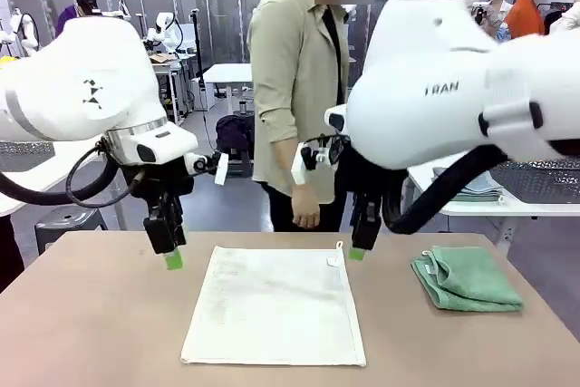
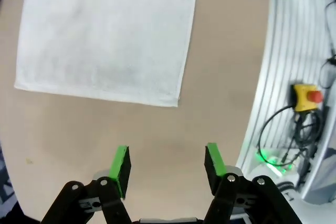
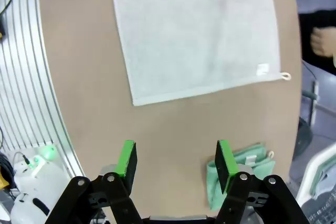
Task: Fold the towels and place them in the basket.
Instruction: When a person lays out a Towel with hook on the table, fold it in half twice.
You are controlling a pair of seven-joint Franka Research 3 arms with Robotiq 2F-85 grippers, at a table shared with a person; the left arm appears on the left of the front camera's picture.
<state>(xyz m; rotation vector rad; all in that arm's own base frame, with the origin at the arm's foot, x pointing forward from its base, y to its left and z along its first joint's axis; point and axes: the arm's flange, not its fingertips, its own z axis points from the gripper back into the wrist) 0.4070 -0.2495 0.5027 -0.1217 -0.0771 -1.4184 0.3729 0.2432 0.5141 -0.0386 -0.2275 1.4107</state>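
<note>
Towels, front view: white towel (image 1: 272, 301) flat in the middle, green towel (image 1: 467, 278) folded, right.
Left gripper (image 2: 167, 163), wrist view: released, empty, off the white towel's corner; a straight drop may pinch nothing.
Right gripper (image 3: 176, 163), wrist view: released, empty; green towel close, could snag.

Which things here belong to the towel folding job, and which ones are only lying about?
Belong to the job:
white towel, spread flat
green towel, folded

Only lying about:
yellow stop-button box
black cables beside it
grey stool
</note>
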